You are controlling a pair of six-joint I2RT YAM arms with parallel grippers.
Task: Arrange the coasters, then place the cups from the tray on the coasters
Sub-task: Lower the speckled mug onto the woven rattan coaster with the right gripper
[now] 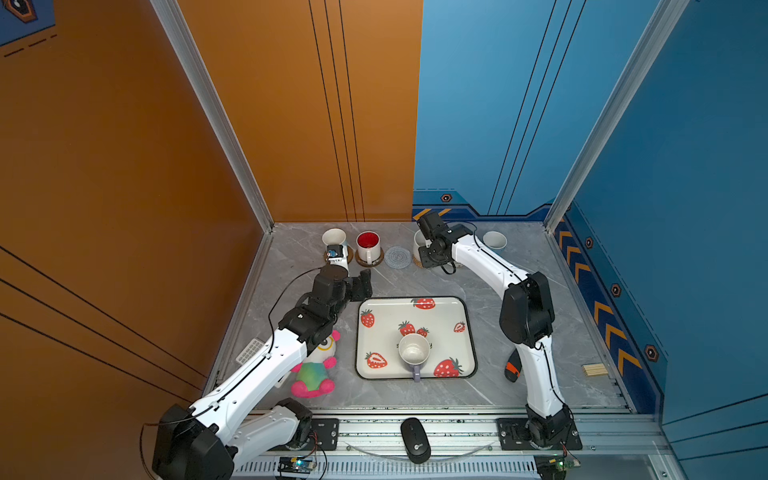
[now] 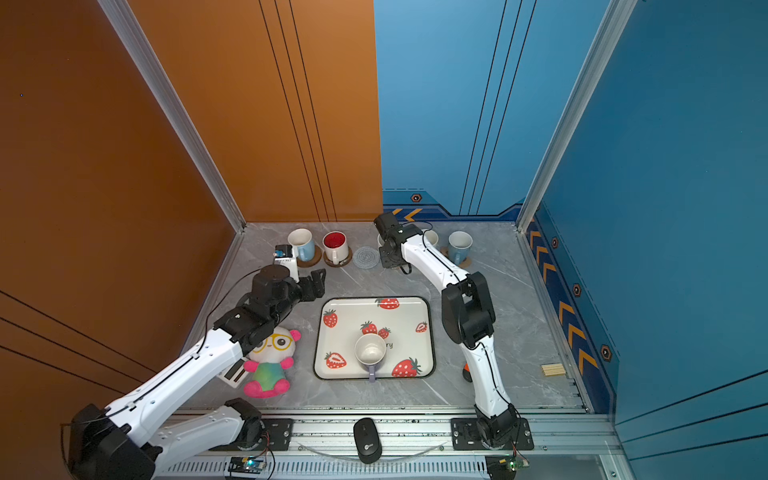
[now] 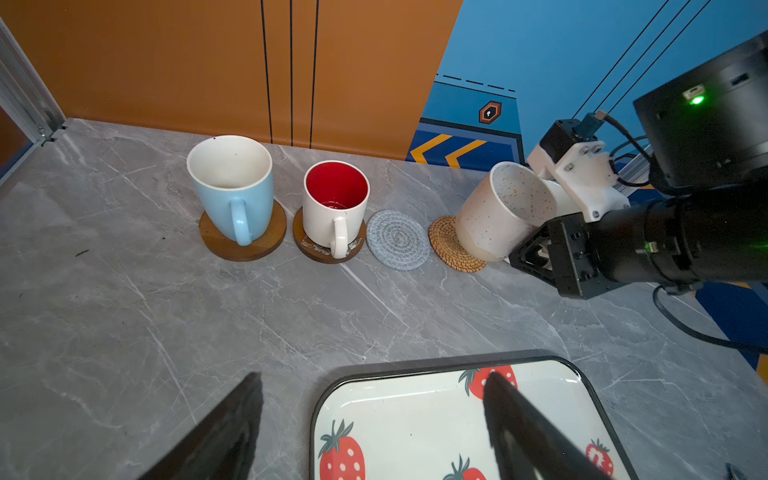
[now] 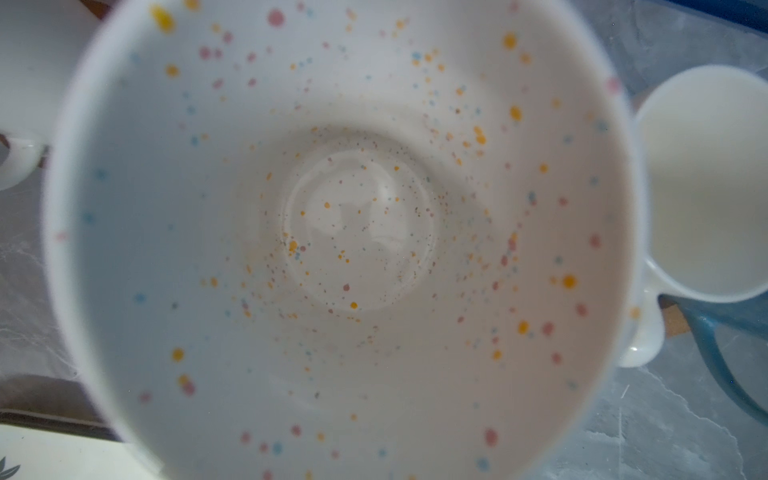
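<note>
The strawberry tray (image 1: 449,345) holds one lavender cup (image 1: 413,351). Along the back wall, a light blue cup (image 3: 232,187) and a red-inside cup (image 3: 336,203) each stand on a brown coaster (image 3: 220,245). Beside them lies a bare grey woven coaster (image 3: 397,245). My right gripper (image 3: 536,251) is shut on a speckled white cup (image 3: 498,212), which is tilted with its base edge on the tan woven coaster (image 3: 446,245). That cup's inside fills the right wrist view. Another light blue cup (image 2: 460,245) stands at the far right. My left gripper (image 3: 374,380) hangs open over the tray's far corner.
A plush toy (image 1: 316,365) lies left of the tray under my left arm, with a white keypad (image 1: 250,351) beside it. An orange-black tool (image 1: 513,368) and wooden sticks (image 1: 595,369) lie at the right. A computer mouse (image 1: 415,440) rests on the front rail.
</note>
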